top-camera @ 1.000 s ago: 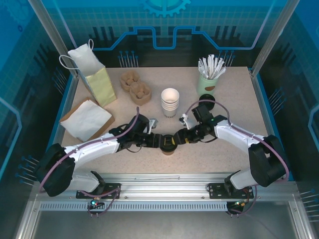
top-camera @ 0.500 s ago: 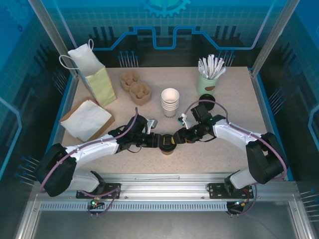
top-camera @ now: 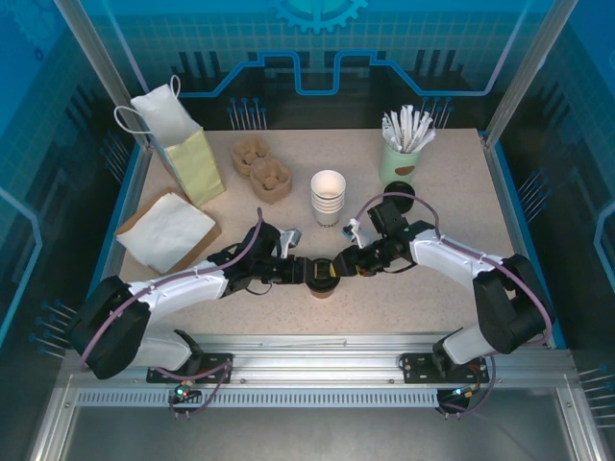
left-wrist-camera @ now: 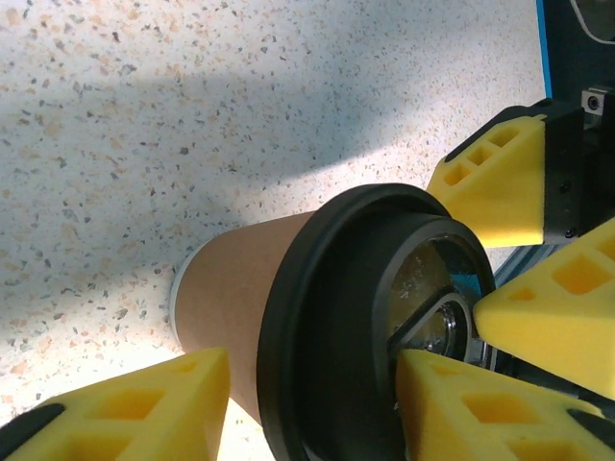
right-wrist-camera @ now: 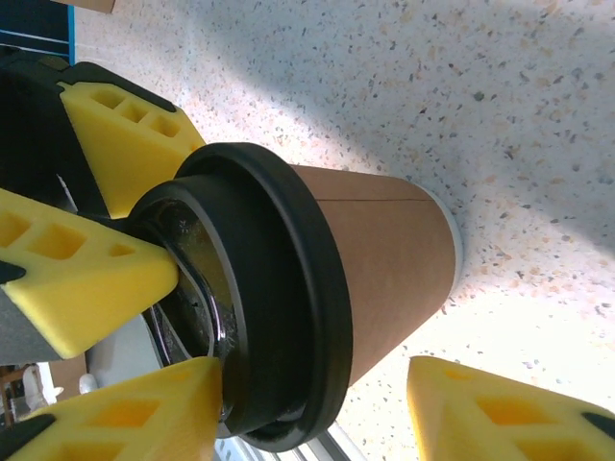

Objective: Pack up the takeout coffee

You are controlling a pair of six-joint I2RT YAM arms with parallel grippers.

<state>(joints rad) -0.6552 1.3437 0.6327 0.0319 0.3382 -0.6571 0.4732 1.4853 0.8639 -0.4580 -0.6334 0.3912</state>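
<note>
Left fingers (left-wrist-camera: 144, 403) – grip unclear; right fingers (right-wrist-camera: 500, 413) – spread; both straddle one takeout coffee (right-wrist-camera: 384, 250).

Set on a speckled beige tabletop (top-camera: 452, 221), edged in blue along both sides. Closed in at the back by a translucent blue panel (top-camera: 192, 48), printed with a fine grid, bold circuit-like outlines and a gear emblem (top-camera: 318, 12) at top centre. Framed by a slanting left aluminium post (top-camera: 93, 58) and a slanting right aluminium post (top-camera: 534, 67). Bounded at the near edge by a slotted aluminium rail (top-camera: 317, 370), above a dull grey surface (top-camera: 307, 432). Lit brightly from overhead. Crossed in the left wrist view by a soft grey shadow band (left-wrist-camera: 240, 106) over the pale speckle.
</note>
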